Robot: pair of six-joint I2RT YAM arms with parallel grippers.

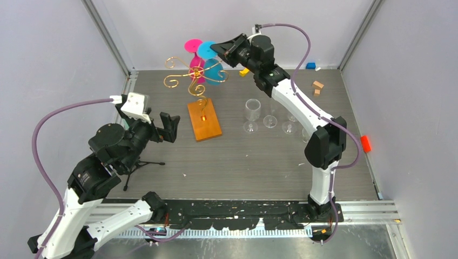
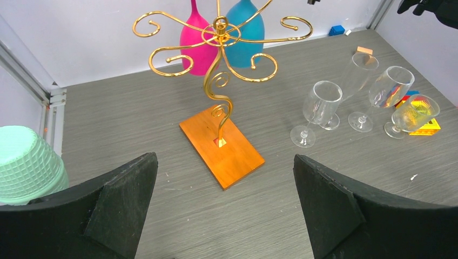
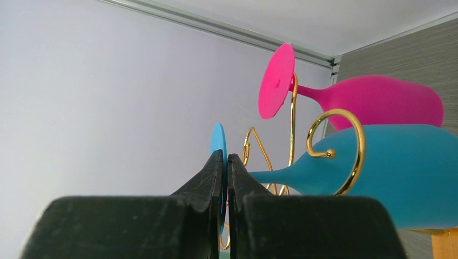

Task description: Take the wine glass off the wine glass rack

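While on rack [image 2: 237, 156], blue wine glass [image 3: 389, 172], right tool [image 3: 226, 159] pinching foot

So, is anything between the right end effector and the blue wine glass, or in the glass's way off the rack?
Nothing between them: the right end effector is shut on the foot of the blue wine glass. The rack's gold curl is beside its bowl, and the pink glass hangs beside.

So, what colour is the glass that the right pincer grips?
Turquoise blue; the glass shows best in the right wrist view.
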